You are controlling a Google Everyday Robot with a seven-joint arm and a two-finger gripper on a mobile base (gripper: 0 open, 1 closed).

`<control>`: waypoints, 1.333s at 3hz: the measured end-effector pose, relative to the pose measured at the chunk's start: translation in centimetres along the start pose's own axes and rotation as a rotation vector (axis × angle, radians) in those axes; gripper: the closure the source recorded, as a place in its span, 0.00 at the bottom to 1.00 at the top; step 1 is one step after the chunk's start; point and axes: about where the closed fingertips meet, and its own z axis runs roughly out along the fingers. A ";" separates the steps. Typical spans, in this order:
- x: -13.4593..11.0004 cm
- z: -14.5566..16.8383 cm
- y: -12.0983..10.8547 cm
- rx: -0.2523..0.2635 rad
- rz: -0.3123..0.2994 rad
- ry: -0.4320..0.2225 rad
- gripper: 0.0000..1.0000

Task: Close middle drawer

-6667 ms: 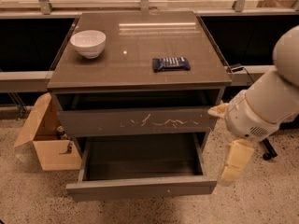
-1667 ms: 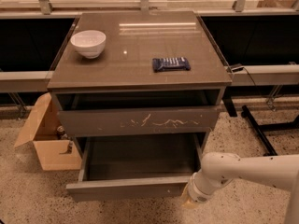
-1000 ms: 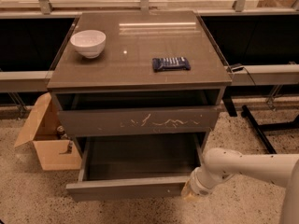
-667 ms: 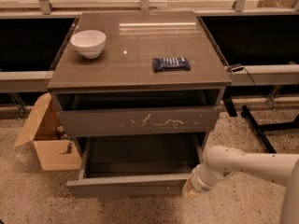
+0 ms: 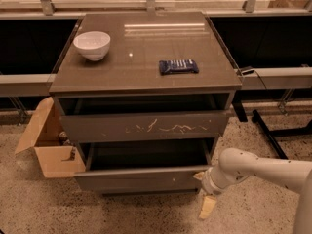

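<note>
The middle drawer (image 5: 141, 178) is the lower open one, with a plain grey-brown front and a dark inside. It stands partly pulled out of the cabinet (image 5: 146, 48). My gripper (image 5: 204, 191) is at the right end of the drawer's front, low near the floor, on a white arm coming in from the right. It is open and holds nothing. One cream fingertip (image 5: 199, 176) touches the front's right corner, and the other (image 5: 207, 207) hangs below it. The drawer above (image 5: 146, 126), whose front has white scratch marks, is also slightly open.
A white bowl (image 5: 92, 44) and a dark blue packet (image 5: 178, 66) lie on the cabinet top. An open cardboard box (image 5: 48, 147) stands on the floor to the cabinet's left. Black stand legs (image 5: 270, 130) are on the floor at the right.
The arm has swung down from beside the cabinet to the drawer's right corner. Over the last second, gripper and drawer front have moved back toward the cabinet, so less of the drawer sticks out.
</note>
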 end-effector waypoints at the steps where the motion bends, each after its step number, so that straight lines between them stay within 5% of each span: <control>1: 0.5 -0.3 -1.7 0.008 0.000 -0.033 0.00; 2: 0.7 -0.5 -3.1 0.010 0.000 -0.052 0.00; 3: 1.2 -1.6 -7.0 0.011 0.014 -0.064 0.00; 4: 1.4 -2.4 -7.4 0.016 0.013 -0.068 0.00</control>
